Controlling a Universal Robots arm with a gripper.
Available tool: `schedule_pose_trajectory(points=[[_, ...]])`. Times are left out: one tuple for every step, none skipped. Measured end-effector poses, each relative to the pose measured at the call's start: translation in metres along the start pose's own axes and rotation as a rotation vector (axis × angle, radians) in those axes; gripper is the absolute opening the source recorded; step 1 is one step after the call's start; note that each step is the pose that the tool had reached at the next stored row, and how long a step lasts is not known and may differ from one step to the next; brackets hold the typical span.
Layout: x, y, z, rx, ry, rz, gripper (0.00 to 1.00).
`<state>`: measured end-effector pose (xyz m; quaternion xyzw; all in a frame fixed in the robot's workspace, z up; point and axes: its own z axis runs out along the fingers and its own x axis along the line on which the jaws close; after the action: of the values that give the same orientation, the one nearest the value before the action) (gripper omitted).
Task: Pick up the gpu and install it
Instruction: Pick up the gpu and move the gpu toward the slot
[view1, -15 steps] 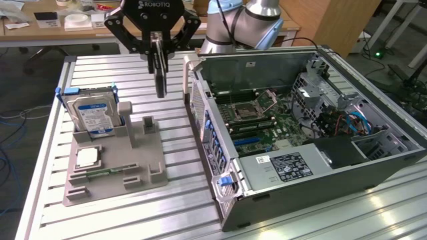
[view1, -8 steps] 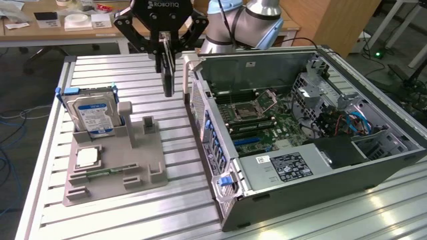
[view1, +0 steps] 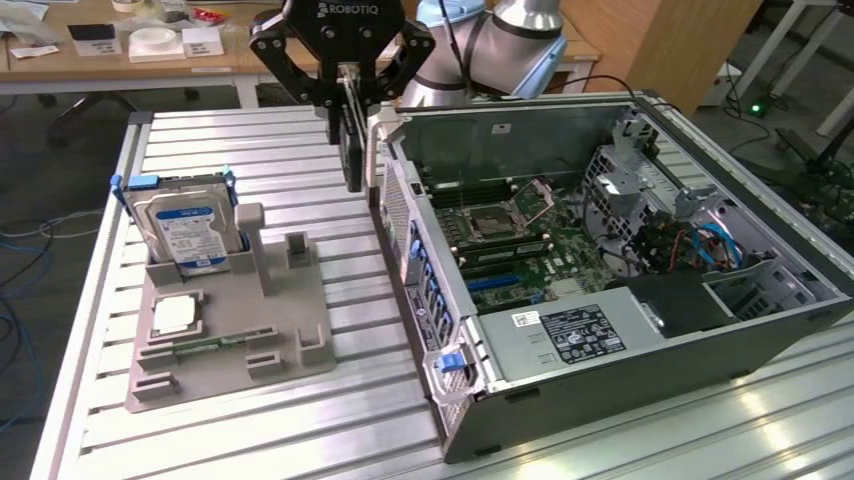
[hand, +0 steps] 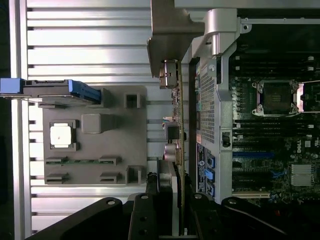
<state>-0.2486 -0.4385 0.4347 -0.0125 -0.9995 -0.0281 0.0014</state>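
Hanging upright: thin, dark gpu (view1: 355, 166)

The gpu (view1: 354, 145) is a thin, flat dark card, seen edge-on in the exterior view, hanging upright with its long side vertical and its top end clamped in the gripper (view1: 350, 108). It is lifted off the slatted table (view1: 240, 130), just beside the outer wall of the open computer case (view1: 601, 400), between the case and the grey fixture tray (view1: 240, 335). The wrist view shows the card's narrow edge (hand: 178, 125) with small components and a metal bracket end.
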Motion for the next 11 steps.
schedule_pose_trajectory(points=[[-0.001,0.0000,0.0000,0.0000,0.0000,0.000,0.28],[-0.003,0.0001,0.0000,0.0000,0.0000,0.000,0.28],[-0.004,0.0001,0.0000,0.0000,0.0000,0.000,0.28],[-0.005,0.0001,0.0000,0.0000,0.0000,0.000,0.28],[-0.007,0.0002,0.0000,0.0000,0.0000,0.000,0.28],[-0.008,0.0002,0.0000,0.0000,0.0000,0.000,0.28],[-0.010,0.0002,0.0000,0.0000,0.0000,0.000,0.28],[-0.011,0.0003,0.0000,0.0000,0.0000,0.000,0.28],[-0.013,0.0003,0.0000,0.0000,0.0000,0.000,0.28],[-0.014,0.0003,0.0000,0.0000,0.0000,0.000,0.28],[-0.015,0.0004,0.0001,-0.0001,0.0000,0.000,0.28]])
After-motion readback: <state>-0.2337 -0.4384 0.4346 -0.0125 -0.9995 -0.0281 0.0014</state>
